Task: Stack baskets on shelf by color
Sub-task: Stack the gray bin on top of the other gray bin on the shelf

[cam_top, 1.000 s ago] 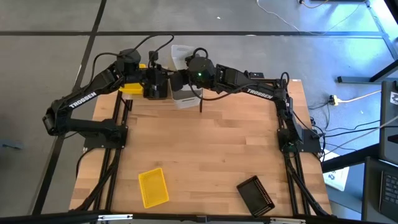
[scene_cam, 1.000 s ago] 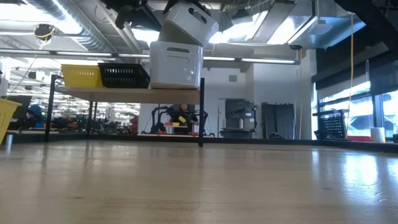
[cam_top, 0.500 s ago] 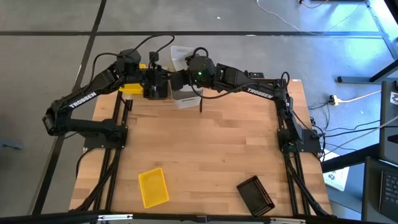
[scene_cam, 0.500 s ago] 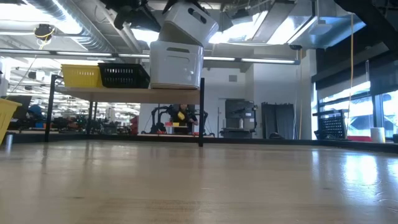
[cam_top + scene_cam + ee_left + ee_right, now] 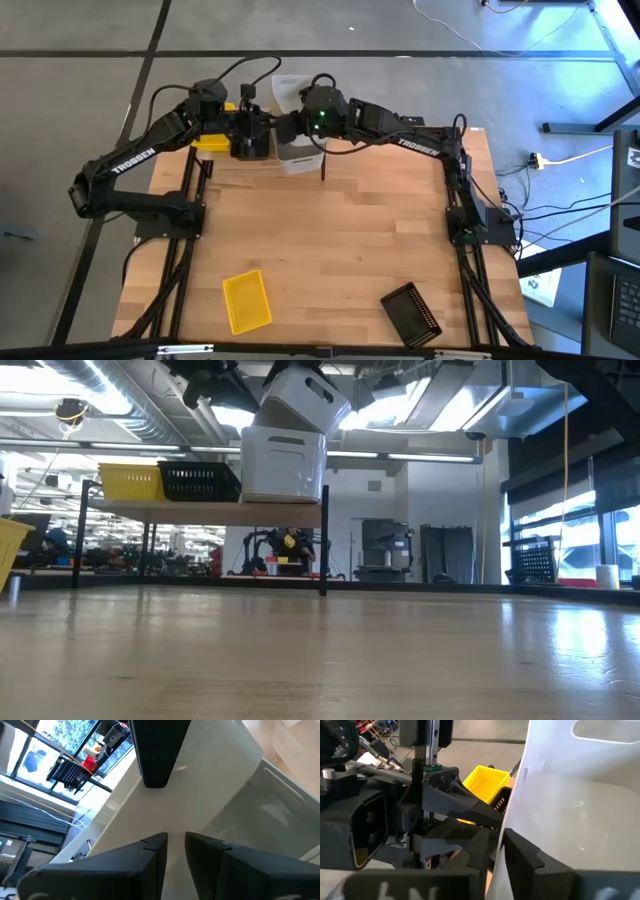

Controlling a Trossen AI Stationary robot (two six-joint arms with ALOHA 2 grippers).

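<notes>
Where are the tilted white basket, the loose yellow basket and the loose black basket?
tilted white basket [image 5: 300, 398]: low view, its side wall.
loose yellow basket [image 5: 246, 300]: high view, its middle.
loose black basket [image 5: 411, 313]: high view, its middle.

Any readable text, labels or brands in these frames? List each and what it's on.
"TROSSEN" on the left arm, white letters along its link.
"TROSSEN" on the right arm, white letters, barely legible.
White marks at the bottom edge of the right wrist view: too blurred to read.
Baskets and shelf: no text seen.
</notes>
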